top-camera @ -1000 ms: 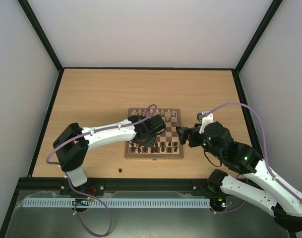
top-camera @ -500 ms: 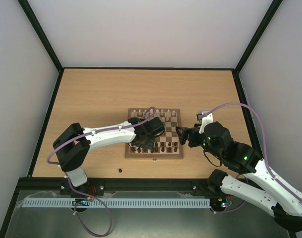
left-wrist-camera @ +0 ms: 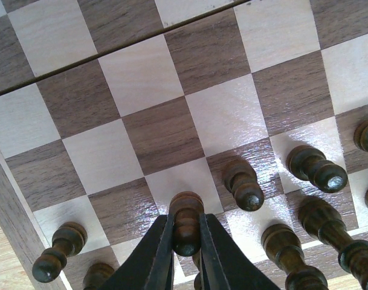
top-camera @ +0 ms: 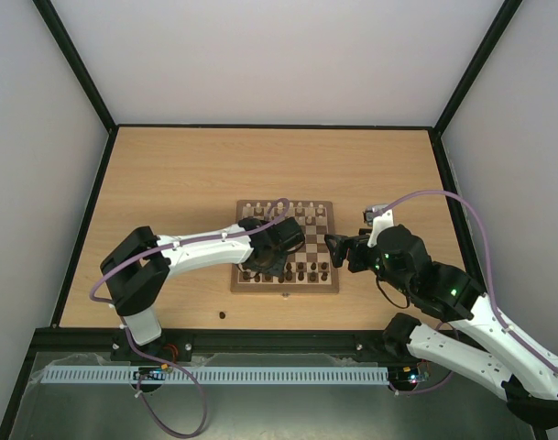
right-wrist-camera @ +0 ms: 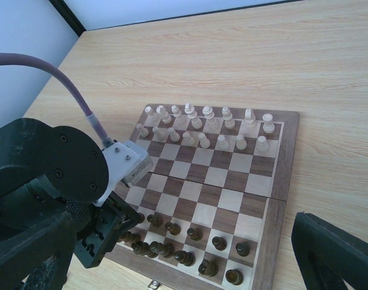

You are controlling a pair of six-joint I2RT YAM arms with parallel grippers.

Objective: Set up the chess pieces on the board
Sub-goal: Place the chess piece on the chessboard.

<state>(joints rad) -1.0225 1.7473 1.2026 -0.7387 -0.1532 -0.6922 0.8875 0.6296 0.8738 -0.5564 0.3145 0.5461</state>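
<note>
**Two arms at the board, one dark piece in the left claw**

One pale wooden table (top-camera: 187, 183) fills the floor of the cell. Plain light walls (top-camera: 260, 55) stand behind the board (top-camera: 284, 247) and to both sides of it, and black frame bars (top-camera: 77, 69) run along the corners. The board lies flat on the table, with its clasp (top-camera: 285, 294) on the rim that faces the arm bases. Left of the clasp, well off the board, a small dark speck (top-camera: 222, 315) lies on the table.

Pale pieces (right-wrist-camera: 208, 124) stand in two rows along the far side of the board. Dark pieces (right-wrist-camera: 190, 241) stand in two rows along the clasp side.

The left gripper (left-wrist-camera: 185, 228) reaches over the clasp side of the board, close to its left rim. Its fingers (left-wrist-camera: 159, 248) are clenched on a dark piece (left-wrist-camera: 187, 208), one finger on each side of the piece's upper part. The left wrist view does not show whether this piece's foot touches its square. Other dark pieces stand just beside it, and the squares toward the middle of the board are bare and shiny.

The right gripper (top-camera: 336, 249) hovers just beside the right rim of the board. Its fingers are spread wide with nothing between them. A purple cable (top-camera: 443, 197) arcs over the right arm, right of the board.
</note>
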